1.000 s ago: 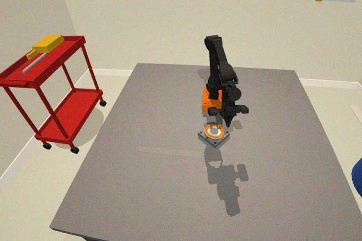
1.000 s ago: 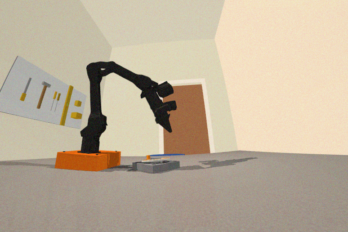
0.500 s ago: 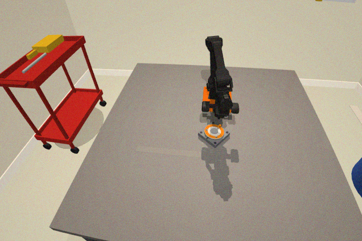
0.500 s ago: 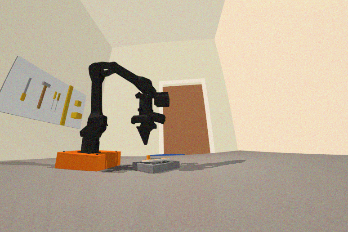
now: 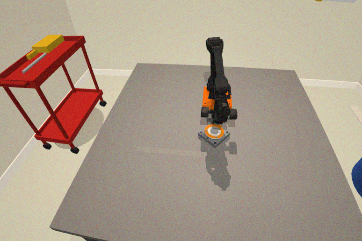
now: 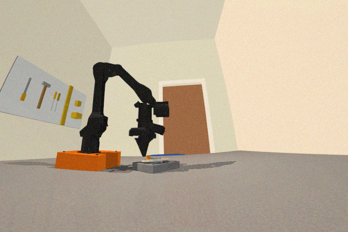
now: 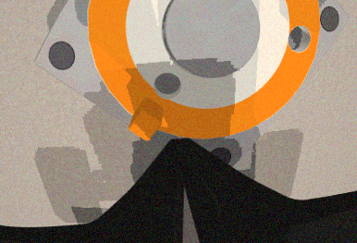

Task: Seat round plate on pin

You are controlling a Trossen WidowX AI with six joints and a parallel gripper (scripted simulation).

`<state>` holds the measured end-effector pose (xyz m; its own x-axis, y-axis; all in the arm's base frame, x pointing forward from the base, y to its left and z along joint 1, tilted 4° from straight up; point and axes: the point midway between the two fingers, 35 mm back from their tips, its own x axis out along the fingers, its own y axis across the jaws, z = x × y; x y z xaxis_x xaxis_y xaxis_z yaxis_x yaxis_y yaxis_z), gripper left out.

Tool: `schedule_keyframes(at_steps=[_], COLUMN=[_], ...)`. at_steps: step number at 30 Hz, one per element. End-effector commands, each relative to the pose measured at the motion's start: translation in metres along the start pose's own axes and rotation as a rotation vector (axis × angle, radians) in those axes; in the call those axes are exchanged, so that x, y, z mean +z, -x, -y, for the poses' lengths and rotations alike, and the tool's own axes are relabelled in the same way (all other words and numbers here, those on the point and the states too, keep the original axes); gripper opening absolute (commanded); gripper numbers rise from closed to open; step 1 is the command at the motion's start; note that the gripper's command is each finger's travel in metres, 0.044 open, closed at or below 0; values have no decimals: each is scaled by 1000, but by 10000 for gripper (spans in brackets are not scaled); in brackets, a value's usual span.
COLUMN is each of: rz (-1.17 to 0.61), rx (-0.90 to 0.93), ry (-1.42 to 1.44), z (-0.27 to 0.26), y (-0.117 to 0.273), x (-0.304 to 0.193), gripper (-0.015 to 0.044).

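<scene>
The round plate [image 5: 206,131] [image 6: 159,160] [image 7: 107,26], with an orange ring and white inside, sits around the grey post [image 5: 214,130] [image 7: 211,28]. In the exterior view it looks slightly tilted above the grey base [image 5: 222,138] [image 6: 167,167] [image 7: 76,77]. The orange tab [image 6: 148,157] [image 7: 146,119] is at the lower left in the wrist view, with a dark round hole [image 7: 167,83] beside it. Another round opening [image 7: 300,39] shows in the ring at right. I cannot make out the pin. My gripper [image 6: 143,155] [image 7: 179,148] is shut and empty, pointing down above the plate's robot-side edge near the tab.
The arm's orange mount [image 5: 208,99] [image 6: 84,160] stands close behind the base. The base's corners have dark holes. A red cart [image 5: 72,114] stands left of the table [image 5: 145,192]. A blue object [image 5: 358,174] [image 6: 174,154] is beyond the table's right side.
</scene>
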<state>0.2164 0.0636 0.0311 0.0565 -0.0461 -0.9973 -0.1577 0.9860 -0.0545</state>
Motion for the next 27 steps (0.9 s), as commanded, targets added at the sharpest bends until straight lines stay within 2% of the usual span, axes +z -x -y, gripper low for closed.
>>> schedule_keyframes(at_steps=[1,27], rz=[3,5], rx=[5,7], ry=[2,2], z=[-1,-28], y=[-4,-4], x=[1,21], gripper=[0,0])
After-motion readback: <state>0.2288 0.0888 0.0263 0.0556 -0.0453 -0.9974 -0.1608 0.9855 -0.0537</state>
